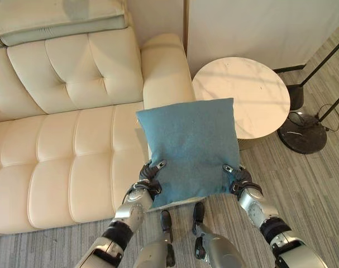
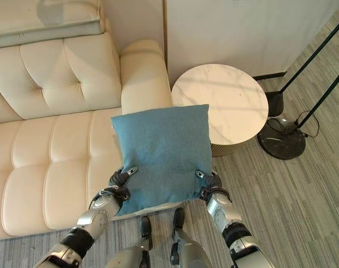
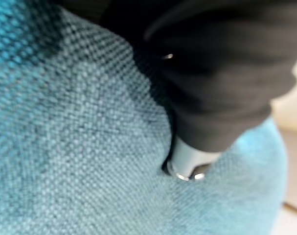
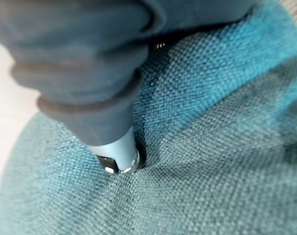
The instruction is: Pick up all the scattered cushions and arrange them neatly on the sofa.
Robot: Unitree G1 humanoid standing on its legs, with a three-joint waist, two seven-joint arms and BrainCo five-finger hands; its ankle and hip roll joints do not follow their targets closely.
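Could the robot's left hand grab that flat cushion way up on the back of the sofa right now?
Probably not. The left hand and right hand both pinch the blue cushion, and the pale cushion lies far across the sofa.

- Left eye & right eye views sat high on the head, looked steeply down, mid range. Both took in the same stretch: cream sofa point(image 1: 63, 151), round side table point(image 1: 242, 95), teal cushion point(image 1: 191, 148) held up in front, grey floor point(image 1: 314, 184), black lamp base point(image 2: 281, 139).
- Right eye view stood a bit to the right, so sofa & table fell further left in it.
- Left wrist view looked along the left hand point(image 3: 187, 161) from v. close, nearly against the cushion weave.
- Right wrist view did likewise along the right hand point(image 4: 116, 156), same cushion, close up.
- All four views shared the cushion.
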